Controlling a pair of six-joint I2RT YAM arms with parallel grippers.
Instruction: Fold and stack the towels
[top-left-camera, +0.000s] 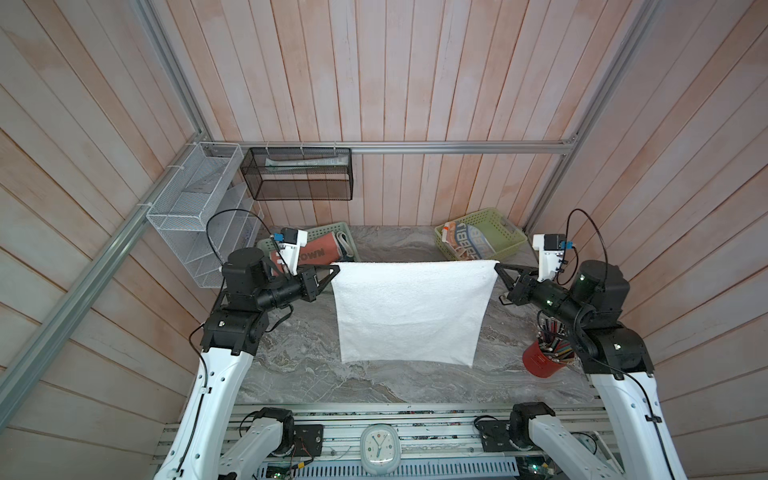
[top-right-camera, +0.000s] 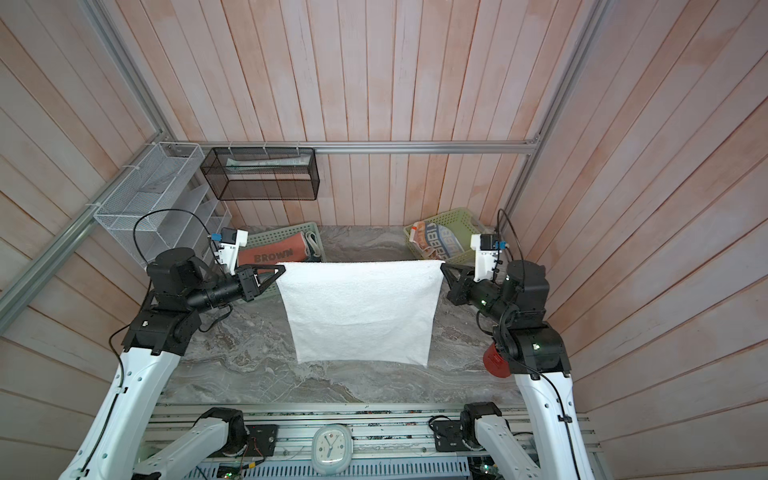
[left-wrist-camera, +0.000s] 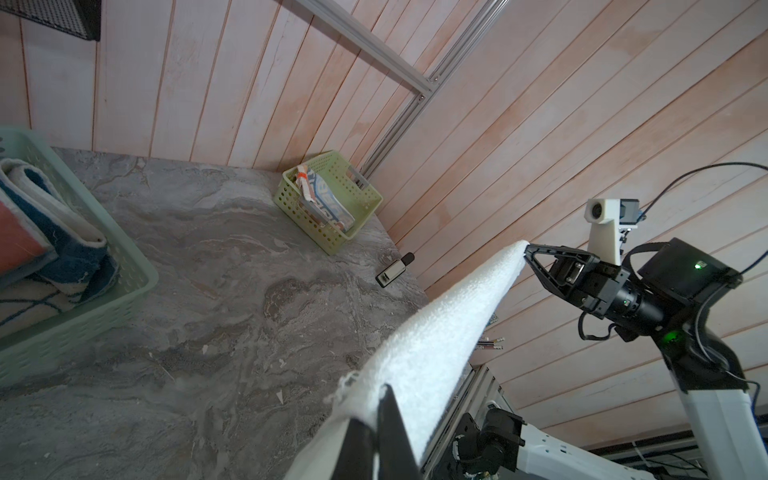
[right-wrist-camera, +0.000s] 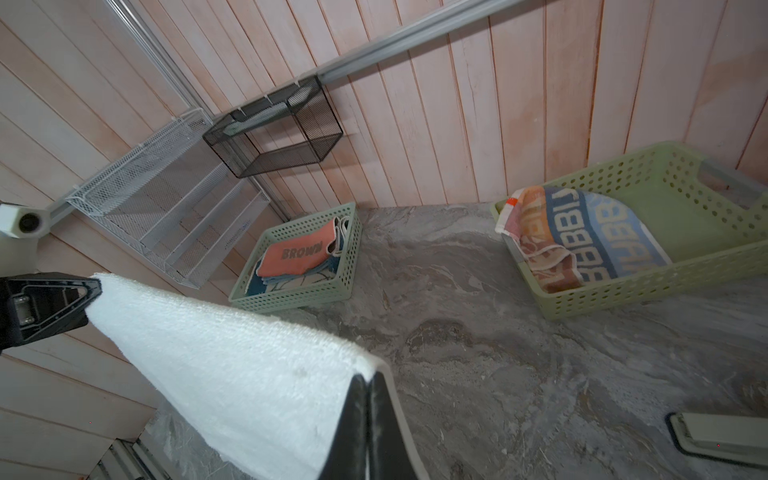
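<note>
Above the centre of the marble table (top-left-camera: 316, 374), the plain white towel (top-left-camera: 409, 309) hangs spread (lower edge toward six o'clock). The left gripper (top-left-camera: 336, 268) is clamped on its ten-o'clock corner, the right gripper (top-left-camera: 497, 267) on its two-o'clock corner.

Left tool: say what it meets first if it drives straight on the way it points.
The left tool meets the white towel it grips: the taut top edge runs ahead of it and would bunch. Past that, likely the right tool at the other corner, though depth leaves this uncertain.
</note>
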